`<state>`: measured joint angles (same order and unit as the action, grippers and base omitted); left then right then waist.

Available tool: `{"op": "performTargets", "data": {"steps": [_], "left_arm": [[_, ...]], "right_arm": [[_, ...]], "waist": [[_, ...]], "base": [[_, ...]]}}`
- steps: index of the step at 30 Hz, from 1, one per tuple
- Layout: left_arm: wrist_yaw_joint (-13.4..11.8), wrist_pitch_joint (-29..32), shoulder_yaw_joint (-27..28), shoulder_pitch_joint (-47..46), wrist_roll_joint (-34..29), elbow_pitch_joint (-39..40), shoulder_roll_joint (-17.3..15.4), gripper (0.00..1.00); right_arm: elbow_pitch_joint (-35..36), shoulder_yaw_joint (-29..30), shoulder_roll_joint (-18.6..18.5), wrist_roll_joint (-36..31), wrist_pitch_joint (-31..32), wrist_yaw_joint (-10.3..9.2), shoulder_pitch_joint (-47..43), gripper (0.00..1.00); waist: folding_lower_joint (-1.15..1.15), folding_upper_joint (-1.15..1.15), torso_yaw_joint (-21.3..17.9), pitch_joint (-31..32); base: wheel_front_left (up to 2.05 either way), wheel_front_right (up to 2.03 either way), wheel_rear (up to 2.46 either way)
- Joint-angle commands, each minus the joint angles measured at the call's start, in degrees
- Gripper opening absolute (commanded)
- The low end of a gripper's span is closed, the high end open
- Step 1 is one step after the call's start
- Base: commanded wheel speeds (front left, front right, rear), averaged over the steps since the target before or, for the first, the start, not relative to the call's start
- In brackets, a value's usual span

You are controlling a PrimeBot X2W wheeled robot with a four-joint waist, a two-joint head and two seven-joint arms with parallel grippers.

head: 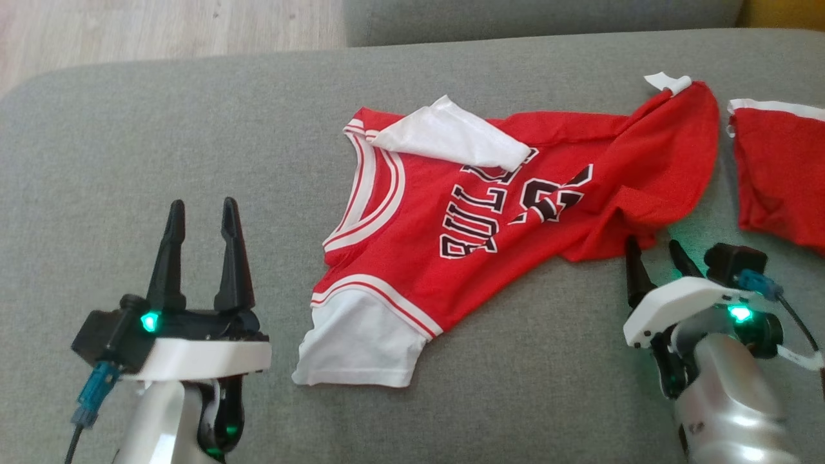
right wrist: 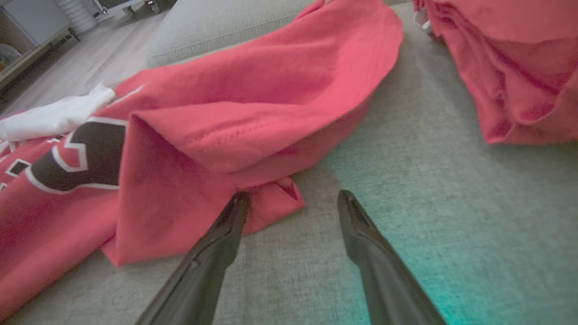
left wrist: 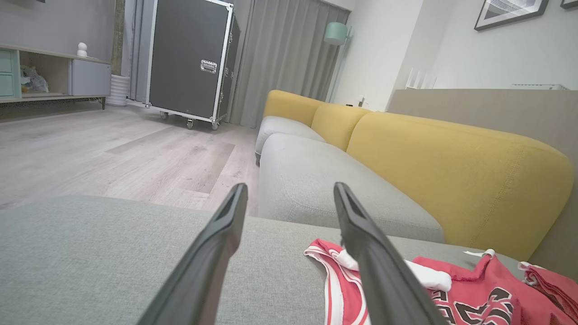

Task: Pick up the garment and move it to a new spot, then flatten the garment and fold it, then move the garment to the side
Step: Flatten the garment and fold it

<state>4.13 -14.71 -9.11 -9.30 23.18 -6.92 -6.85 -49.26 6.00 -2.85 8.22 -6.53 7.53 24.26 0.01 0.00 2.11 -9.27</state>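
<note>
Two grippers: the left gripper (head: pixel 203 203) and the right gripper (head: pixel 653 242) both had their fingers spread wide and held nothing.
Left gripper: hung over bare seat, well to the left of the shirt (head: pixel 490 212).
Right gripper: tips sat just beside the shirt's rumpled hem; contact could not be told.
Shirt: red with white sleeves, lay creased on the grey seat (head: pixel 161 129), one sleeve flopped over the chest.
Red cloth (head: pixel 780 180): lay apart, to the right.
Sofa: yellow backrest (left wrist: pixel 451 171).
Room: pale wood floor (left wrist: pixel 90 149), black wheeled case (left wrist: pixel 189 63), grey curtain (left wrist: pixel 284 58), lamp (left wrist: pixel 336 34).
</note>
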Motion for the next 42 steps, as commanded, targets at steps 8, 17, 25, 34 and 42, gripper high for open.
{"op": "performTargets", "data": {"steps": [8,17,25,34,42], "left_arm": [[1.7,-0.3,4.3,-2.2,-1.9,0.1,0.7,1.0],[2.7,-0.3,6.5,-0.2,-2.7,-0.6,1.6,1.0],[3.1,-0.3,8.0,1.7,-3.2,-0.4,2.8,1.0],[3.3,-0.3,7.4,2.1,-3.8,-0.7,3.5,1.0],[3.3,-0.3,6.9,1.0,-3.9,-1.2,3.7,1.0]], "right_arm": [[-7.7,-2.4,0.0,-2.7,-1.1,-0.04,6.4,0.0],[-8.7,-0.5,0.0,-3.9,-5.8,-0.04,5.3,0.0],[-2.4,5.0,0.0,-8.4,-3.5,-0.04,0.9,0.0],[7.6,10.0,0.0,-11.3,4.2,-0.04,-3.2,1.0],[23.2,0.4,0.0,-6.0,-5.9,-0.04,-5.2,1.0]], "waist": [[-0.01,0.0,-0.4,-0.2],[-0.01,0.0,-5.8,2.8],[-0.01,0.0,-10.1,5.6],[-0.01,0.0,-10.5,6.3],[-0.01,0.0,-9.4,5.4]], "base": [[0.0,0.0,0.0],[0.0,0.0,0.0],[0.0,0.0,0.0],[0.0,0.0,0.0],[0.0,0.0,0.0]]}}
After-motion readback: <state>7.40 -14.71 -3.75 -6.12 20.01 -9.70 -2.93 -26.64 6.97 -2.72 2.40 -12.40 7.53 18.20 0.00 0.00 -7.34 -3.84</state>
